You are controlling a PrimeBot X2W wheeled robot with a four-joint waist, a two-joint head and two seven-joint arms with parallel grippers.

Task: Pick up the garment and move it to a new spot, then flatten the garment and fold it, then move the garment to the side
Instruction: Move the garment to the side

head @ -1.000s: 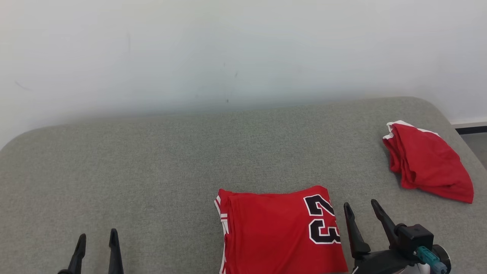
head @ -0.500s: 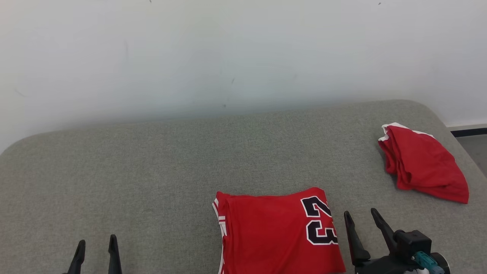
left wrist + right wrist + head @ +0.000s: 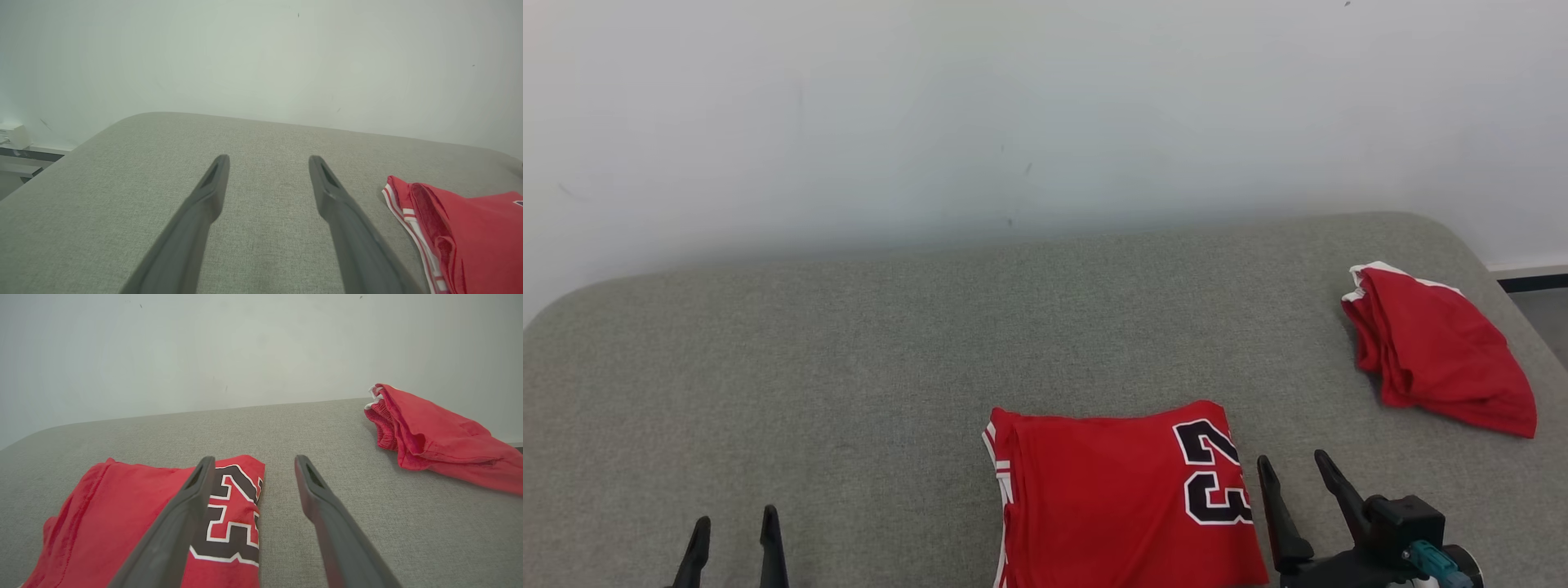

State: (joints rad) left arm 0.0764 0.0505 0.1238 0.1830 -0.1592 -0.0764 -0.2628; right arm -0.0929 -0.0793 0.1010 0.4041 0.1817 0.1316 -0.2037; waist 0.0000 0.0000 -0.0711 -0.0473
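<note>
Slightly lower than a second ago, left gripper (image 3: 735, 516) and right gripper (image 3: 1290, 459) hover with fingers apart, empty. The folded red jersey (image 3: 1111, 498) lies on the grey cushion (image 3: 849, 343) just beside the right gripper, a folded red garment (image 3: 1437, 359) well apart

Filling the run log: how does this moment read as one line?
folded red number-23 jersey: flat on grey upholstered surface | folded red garment: far right | left gripper: open, empty | right gripper: open, empty, beside jersey
</note>
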